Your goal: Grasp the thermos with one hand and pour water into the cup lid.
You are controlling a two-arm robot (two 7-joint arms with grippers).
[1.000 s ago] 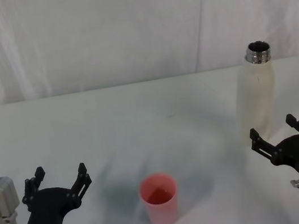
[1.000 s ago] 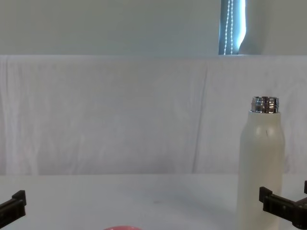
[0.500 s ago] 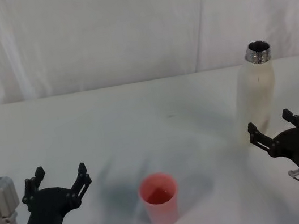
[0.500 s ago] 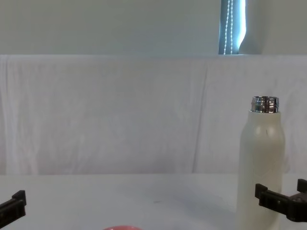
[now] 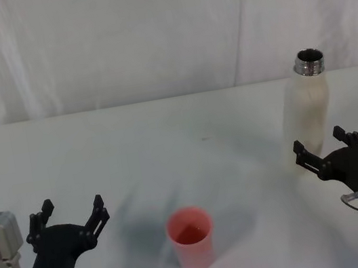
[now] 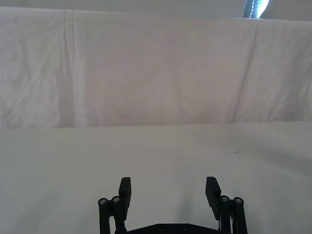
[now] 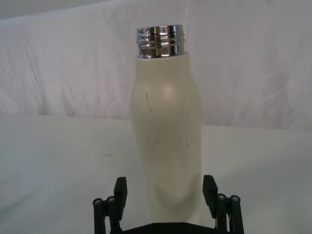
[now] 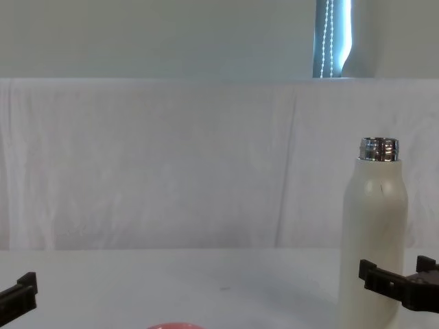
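The cream-white thermos stands upright at the right of the table, its steel neck uncapped. My right gripper is open at the thermos's base. In the right wrist view the thermos rises between the spread fingers of the right gripper, with small gaps on both sides. The chest view shows the same gripper low against the thermos. The pink-red cup lid sits near the table's front centre; in the chest view only its rim shows. My left gripper rests open at the front left, left of the cup lid.
A white cloth hangs as a backdrop behind the table. Bare tabletop lies between the cup lid and the thermos. In the left wrist view the left gripper has bare tabletop ahead of it.
My right gripper has moved forward toward the thermos, so its open fingers are now just short of the bottle's lower body. The left arm, cup lid and thermos have not moved.
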